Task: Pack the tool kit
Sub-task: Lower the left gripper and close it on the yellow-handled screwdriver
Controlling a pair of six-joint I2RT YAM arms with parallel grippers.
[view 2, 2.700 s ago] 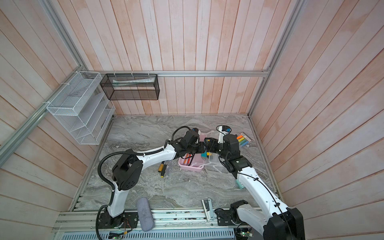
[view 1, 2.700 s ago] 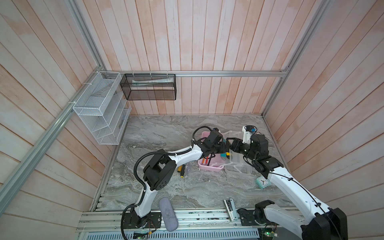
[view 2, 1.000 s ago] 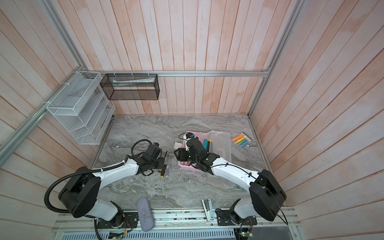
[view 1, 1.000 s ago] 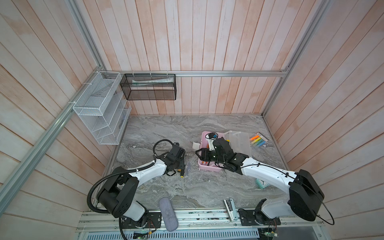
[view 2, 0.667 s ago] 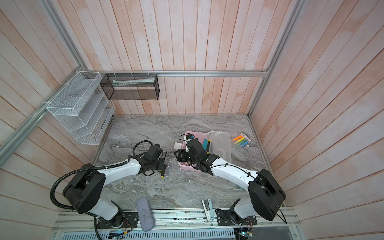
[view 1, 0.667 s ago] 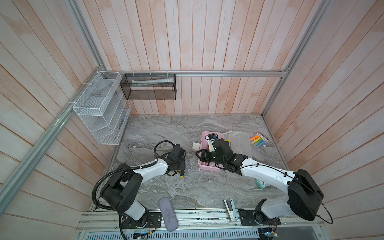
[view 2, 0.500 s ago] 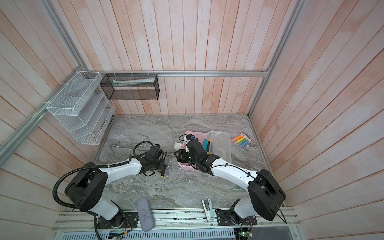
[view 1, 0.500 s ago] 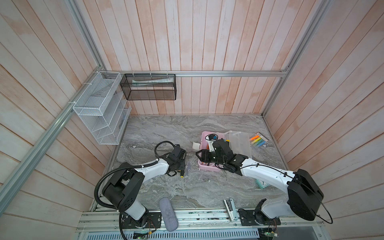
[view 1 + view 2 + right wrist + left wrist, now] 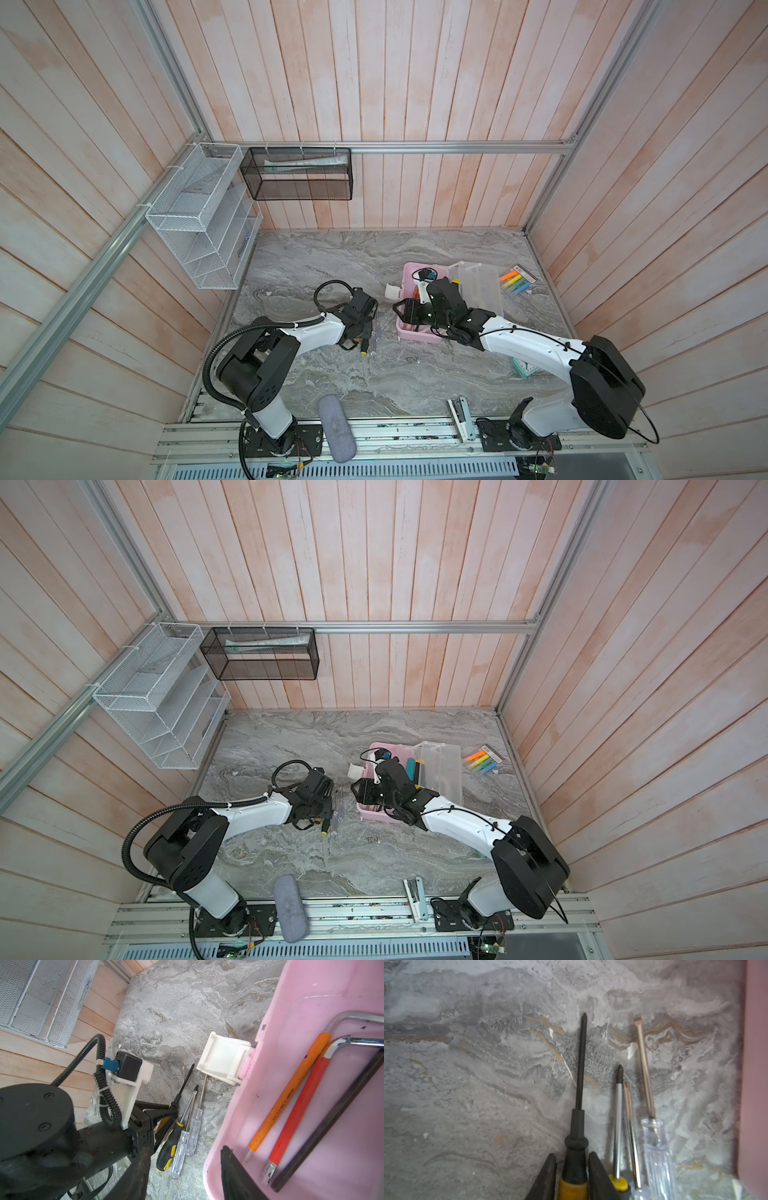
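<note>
Inside the left hand [image 9: 572, 1155]: handle of the black-yellow screwdriver [image 9: 575, 1142], flat on the surface [image 9: 467, 1084]; clamped or flanked, cannot tell. Across the released right hand [image 9: 184, 1157]: wall of the pink box [image 9: 291, 1012], hex keys [image 9: 332, 1122] within.

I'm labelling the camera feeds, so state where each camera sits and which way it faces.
Top views: high overhead, looking down on the grey marble tabletop; the left arm and right arm show whole.
Left wrist: on the left arm, looking along the left fingers at the black-shafted, yellow-handled screwdriver between them.
Right wrist: on the right arm, looking past the right fingers into the pink plastic box; the left arm shows too.
Shared: both wrist views show that screwdriver and the box's wall.
</note>
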